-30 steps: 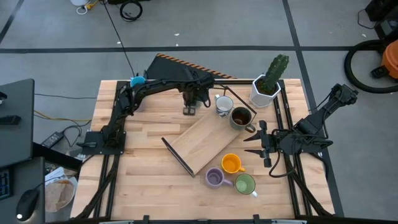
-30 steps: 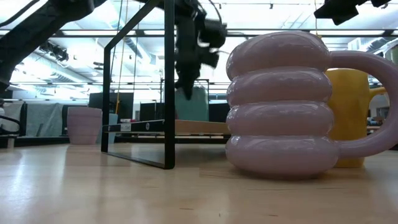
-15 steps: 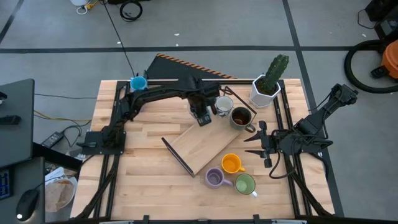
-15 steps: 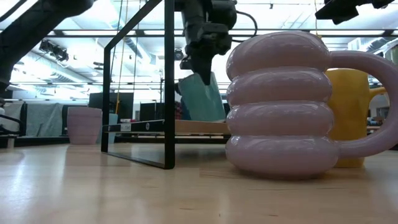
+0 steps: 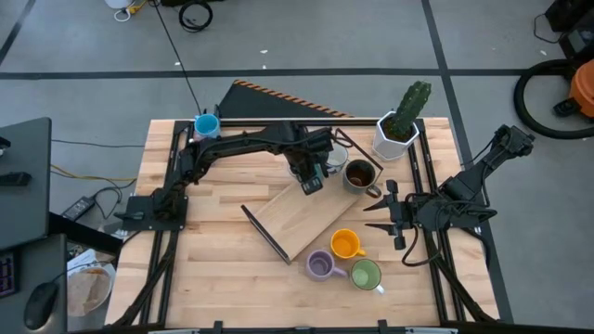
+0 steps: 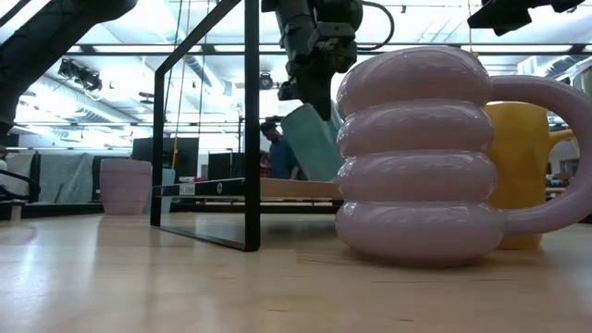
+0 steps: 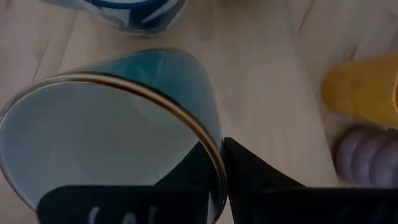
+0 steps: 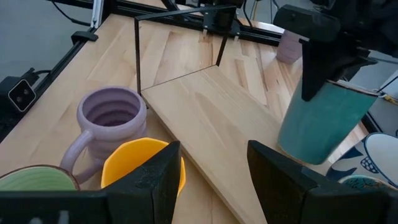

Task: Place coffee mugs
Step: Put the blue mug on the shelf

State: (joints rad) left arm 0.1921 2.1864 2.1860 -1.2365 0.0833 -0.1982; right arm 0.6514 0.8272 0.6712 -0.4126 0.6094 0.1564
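The left hand [image 8: 326, 59], fingers pinched on the rim of a tilted teal mug [image 8: 323, 124], holds it just above the wooden board's [image 5: 306, 209] far end, while the right hand [image 5: 385, 215], fingers apart, waits beside the board.

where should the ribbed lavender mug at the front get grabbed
By the rim, from straight above, with one finger inside. The ribbed lavender mug stands upright, mouth open. Take the rim's free side, away from the orange mug and green mug crowding it. Its handle points toward the green one and is probably too cramped. The open right gripper is free.
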